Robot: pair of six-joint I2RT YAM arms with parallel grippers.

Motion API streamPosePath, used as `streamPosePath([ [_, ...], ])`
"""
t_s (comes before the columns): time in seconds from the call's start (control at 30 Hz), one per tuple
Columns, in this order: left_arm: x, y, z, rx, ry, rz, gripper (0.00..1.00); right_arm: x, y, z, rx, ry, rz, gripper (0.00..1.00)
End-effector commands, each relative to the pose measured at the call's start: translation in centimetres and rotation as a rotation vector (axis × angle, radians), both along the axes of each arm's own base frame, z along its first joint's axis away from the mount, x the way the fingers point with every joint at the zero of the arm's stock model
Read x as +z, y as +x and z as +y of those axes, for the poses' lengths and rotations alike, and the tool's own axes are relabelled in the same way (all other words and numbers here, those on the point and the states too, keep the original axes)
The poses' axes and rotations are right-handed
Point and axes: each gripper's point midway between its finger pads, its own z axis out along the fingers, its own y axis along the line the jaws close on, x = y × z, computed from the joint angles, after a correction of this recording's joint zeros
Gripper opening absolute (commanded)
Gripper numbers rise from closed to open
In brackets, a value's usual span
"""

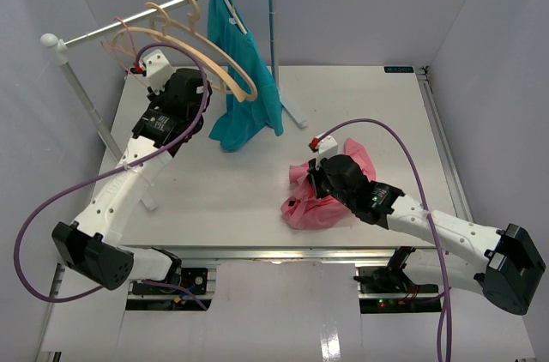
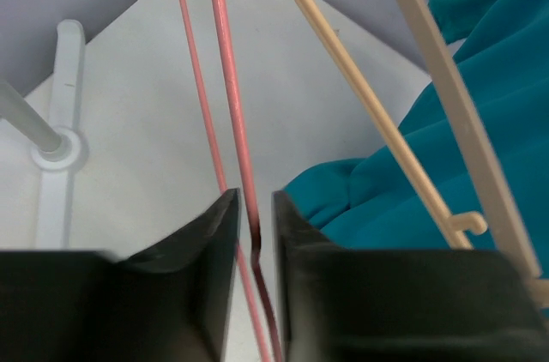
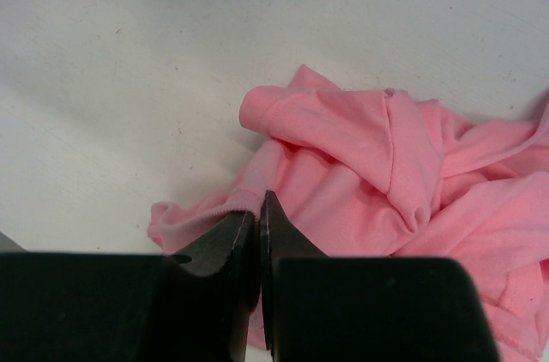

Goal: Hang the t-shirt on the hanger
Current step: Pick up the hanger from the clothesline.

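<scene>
On the left, a white rail (image 1: 163, 9) stands over the counter (image 1: 223, 195). A thin pink hanger (image 2: 225, 70) is up by the rail. The left claw (image 2: 255, 201) is at the hanger. Its two fingers are close together, and the hanger's thin bar runs down between them. I cannot tell if they squeeze the bar or just sit around it.

Just to the right hang tan wooden hangers (image 1: 233, 73). Next comes a teal shirt (image 1: 249, 96), hanging low.

Further right, well apart from the rail, the t-shirt (image 3: 360, 147) lies on the counter near the front edge. It is soft and salmon pink. It is crumpled in a lump, with many folds and one flap folded over on top.

The right claw (image 3: 259, 201) holds the t-shirt's edge up above the counter. Its fingers are almost closed, and they pinch a thick seam of the pink cloth.
</scene>
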Motion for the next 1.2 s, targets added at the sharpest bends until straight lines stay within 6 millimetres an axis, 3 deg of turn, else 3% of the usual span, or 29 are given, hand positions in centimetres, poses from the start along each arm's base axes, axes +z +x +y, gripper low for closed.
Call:
streamPosePath([
  [0.0, 4.2, -1.6, 1.2, 0.000, -0.004, -0.075, 0.18, 2.0, 0.5, 0.7, 0.007, 0.046, -0.039, 0.08],
  [0.13, 5.8, -2.4, 1.9, 0.004, 0.015, -0.090, 0.00, 1.8, 0.5, 0.8, 0.009, 0.041, -0.034, 0.08],
  [0.33, 8.4, -3.5, 1.7, -0.061, -0.001, -0.132, 0.00, 1.8, 0.5, 0.8, 0.005, 0.042, -0.036, 0.08],
  [0.5, 9.4, -4.5, 0.6, -0.154, -0.044, -0.126, 0.00, 1.8, 0.5, 0.8, 0.005, 0.040, -0.036, 0.08],
  [0.6, 7.5, -5.5, -0.3, -0.210, -0.078, -0.051, 0.00, 1.8, 0.6, 0.7, 0.002, 0.039, -0.036, 0.08],
  [0.73, 2.6, -7.4, -1.5, -0.287, -0.139, 0.037, 0.00, 1.8, 0.7, 0.5, -0.013, 0.038, -0.037, 0.08],
  [0.87, 0.3, -9.6, -1.5, -0.320, -0.191, 0.048, 0.00, 1.7, 0.9, 0.2, -0.037, 0.030, -0.040, 0.08],
  [1.0, -0.8, -12.0, -0.5, -0.303, -0.231, 0.028, 0.00, 1.6, 1.1, 0.0, -0.053, 0.017, -0.038, 0.08],
  [1.17, -0.5, -14.1, 0.0, -0.331, -0.256, -0.019, 0.00, 1.5, 1.4, -0.2, -0.072, 0.010, -0.041, 0.08],
])
